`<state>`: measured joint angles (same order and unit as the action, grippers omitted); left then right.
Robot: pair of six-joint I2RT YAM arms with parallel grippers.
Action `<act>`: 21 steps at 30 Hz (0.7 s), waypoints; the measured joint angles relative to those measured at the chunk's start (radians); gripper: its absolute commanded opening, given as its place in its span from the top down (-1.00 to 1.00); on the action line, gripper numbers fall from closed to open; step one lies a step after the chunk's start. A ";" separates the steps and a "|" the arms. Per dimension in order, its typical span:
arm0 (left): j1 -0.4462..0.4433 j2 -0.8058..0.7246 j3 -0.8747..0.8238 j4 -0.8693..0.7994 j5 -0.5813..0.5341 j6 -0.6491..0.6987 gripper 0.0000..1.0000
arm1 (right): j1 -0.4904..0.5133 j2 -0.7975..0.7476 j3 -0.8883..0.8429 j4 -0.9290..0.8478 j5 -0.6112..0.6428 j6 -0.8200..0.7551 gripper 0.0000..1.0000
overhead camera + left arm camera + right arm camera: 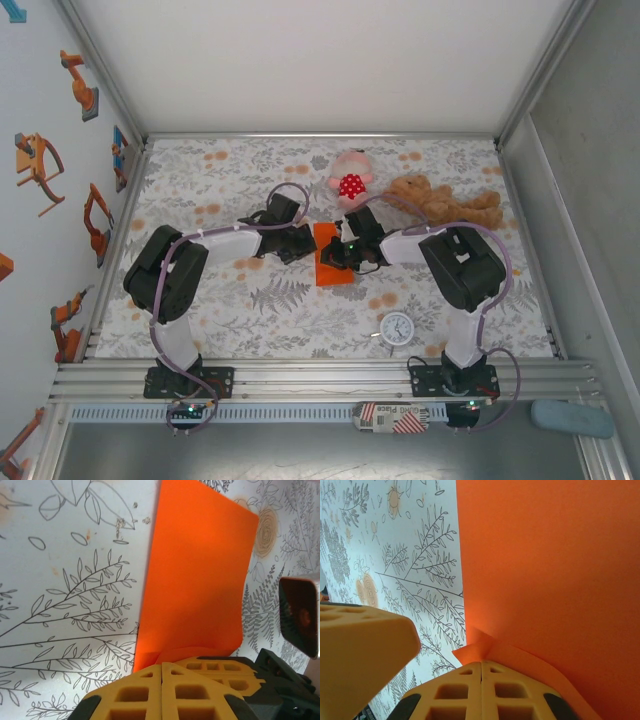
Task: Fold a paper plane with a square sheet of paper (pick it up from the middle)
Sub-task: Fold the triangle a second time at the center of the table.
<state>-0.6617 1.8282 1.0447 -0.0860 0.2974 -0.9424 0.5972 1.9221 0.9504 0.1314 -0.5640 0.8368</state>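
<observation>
Paper [195,580] between left tool [162,667], right tool [481,665] (pinched)

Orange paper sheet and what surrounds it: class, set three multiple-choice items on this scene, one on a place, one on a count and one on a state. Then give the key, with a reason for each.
1. Where does the square sheet of paper lie?
A. on a plush toy
B. at the far left corner
C. between the two grippers

2. How many plush toys are on the table?
A. one
B. two
C. four

3. How do the fingers of the left gripper stand?
A. shut at the sheet's edge
B. spread wide
C. shut on a plush toy

Key:
1 C: in the top view the left gripper and the right gripper meet at the sheet.
2 B: there is a pink plush toy and a brown teddy bear.
3 A: the left wrist view shows the pads together with orange paper at their tips.
</observation>
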 measured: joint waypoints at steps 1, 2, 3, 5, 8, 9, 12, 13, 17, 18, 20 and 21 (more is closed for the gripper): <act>0.000 0.000 -0.002 0.000 0.005 0.000 0.91 | 0.000 0.000 0.000 0.000 0.000 0.000 1.00; 0.000 0.000 -0.002 0.000 0.010 0.000 0.93 | 0.000 0.000 0.000 -0.001 0.000 0.000 1.00; -0.001 0.000 -0.002 0.001 0.014 0.000 0.94 | 0.000 0.000 0.001 -0.001 0.000 0.000 1.00; -0.004 0.000 -0.002 0.002 0.019 0.001 0.96 | 0.000 0.000 0.001 -0.003 0.000 0.000 1.00; -0.008 0.001 -0.002 0.003 0.031 0.003 0.97 | 0.000 0.000 0.001 -0.003 0.000 0.000 1.00; -0.008 0.002 -0.002 0.003 0.036 0.003 0.97 | 0.000 0.000 0.001 -0.003 0.000 0.000 1.00; -0.011 0.016 -0.001 0.003 0.039 0.004 0.98 | -0.001 0.000 0.001 -0.004 0.000 0.000 1.00; -0.011 0.021 -0.001 0.003 0.039 0.004 0.98 | -0.001 0.000 0.001 -0.004 0.000 0.000 1.00; -0.010 0.038 0.001 0.002 0.037 0.004 0.99 | -0.002 0.000 0.001 -0.006 -0.001 0.000 1.00; -0.010 0.040 0.003 0.001 0.037 0.004 0.99 | -0.002 0.000 0.001 -0.007 -0.001 0.000 1.00; -0.010 0.045 0.005 0.000 0.036 0.004 0.99 | -0.002 0.000 0.001 -0.007 -0.001 0.000 1.00; -0.010 0.047 0.006 -0.002 0.035 0.004 0.99 | -0.002 0.000 0.001 -0.007 -0.001 0.000 1.00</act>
<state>-0.6712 1.8748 1.0508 -0.0879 0.3321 -0.9386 0.5953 1.9221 0.9516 0.1242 -0.5648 0.8371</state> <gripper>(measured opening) 0.059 0.049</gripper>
